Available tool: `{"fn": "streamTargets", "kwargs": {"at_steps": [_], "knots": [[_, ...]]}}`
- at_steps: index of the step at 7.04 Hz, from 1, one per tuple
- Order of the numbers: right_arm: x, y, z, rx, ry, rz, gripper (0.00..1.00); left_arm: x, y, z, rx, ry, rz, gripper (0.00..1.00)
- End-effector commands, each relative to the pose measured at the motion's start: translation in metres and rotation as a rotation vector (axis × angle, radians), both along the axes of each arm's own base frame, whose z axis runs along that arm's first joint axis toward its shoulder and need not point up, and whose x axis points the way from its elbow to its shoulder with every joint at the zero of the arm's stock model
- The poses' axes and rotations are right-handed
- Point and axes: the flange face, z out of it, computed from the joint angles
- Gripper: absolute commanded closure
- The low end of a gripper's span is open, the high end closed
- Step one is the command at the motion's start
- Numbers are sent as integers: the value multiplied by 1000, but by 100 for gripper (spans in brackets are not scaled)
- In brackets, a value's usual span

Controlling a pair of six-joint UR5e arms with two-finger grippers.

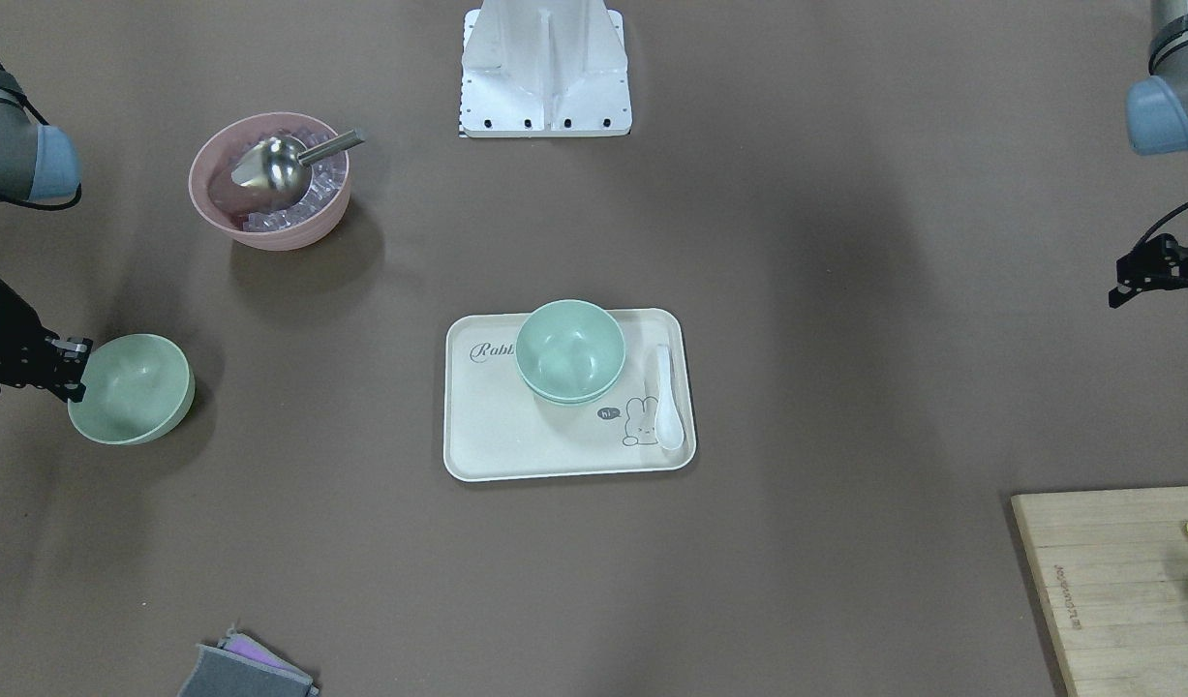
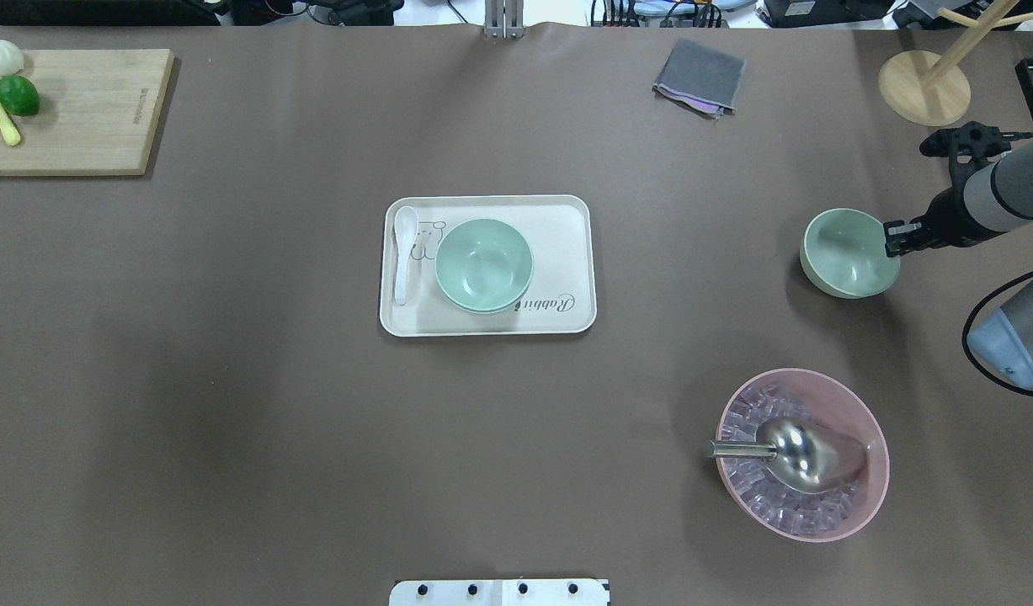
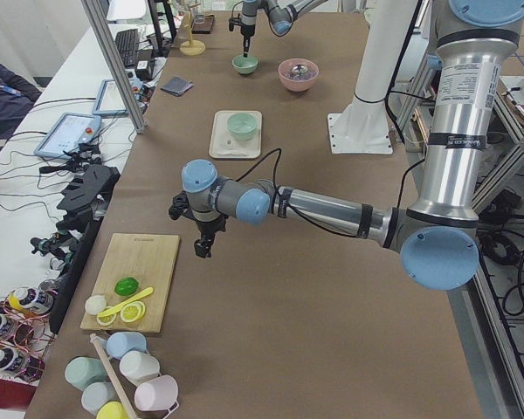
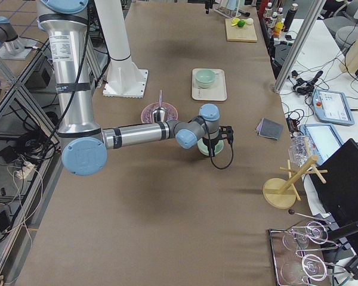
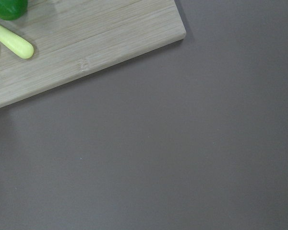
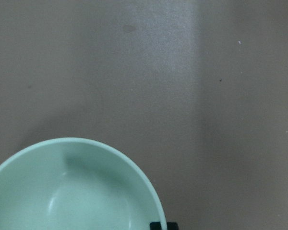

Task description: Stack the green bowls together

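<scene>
Two green bowls (image 2: 483,265) sit nested on the cream tray (image 2: 567,227) at the table's middle, also seen as a stack (image 1: 569,350). A third green bowl (image 2: 849,252) is at the right side of the table, tilted, with my right gripper (image 2: 891,238) shut on its rim. The right wrist view shows that bowl (image 6: 72,191) at bottom left and a black fingertip (image 6: 158,225) at its edge. My left gripper (image 3: 201,247) hovers near a corner of the cutting board (image 5: 86,43); it is wide open.
A pink bowl (image 2: 876,480) with ice cubes and a metal scoop (image 2: 798,450) stands near the held bowl. A white spoon (image 2: 405,252) lies on the tray. A grey cloth (image 2: 699,76) and a wooden stand (image 2: 924,88) sit at the far edge.
</scene>
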Motion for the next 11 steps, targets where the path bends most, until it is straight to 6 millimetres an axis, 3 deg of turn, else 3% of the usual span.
{"fn": "streamTargets", "kwargs": {"at_steps": [1, 2, 4, 5, 6, 7, 9, 11], "knots": [[-5, -8, -29, 19, -30, -5, 100, -4, 7, 10, -15, -5, -1, 0], [-1, -15, -73, -23, -34, -5, 100, -22, 6, 15, -31, -14, -31, 0], [-14, -22, -186, -132, -18, 46, 100, -59, 7, 31, -57, -26, -69, 0], [-56, -16, -226, -194, -49, 82, 100, -108, 10, 52, -48, -46, -10, 0], [-96, -7, -264, -248, -93, 121, 100, -140, 10, 56, -38, -49, 67, 0], [-128, 3, -299, -291, -127, 185, 100, -156, 13, 57, -43, -47, 62, 0], [-196, 32, -359, -358, -177, 283, 100, -158, 18, 63, -49, -44, 59, 0], [-266, 43, -398, -403, -181, 397, 100, -158, 20, 66, -55, -44, 59, 0]]}}
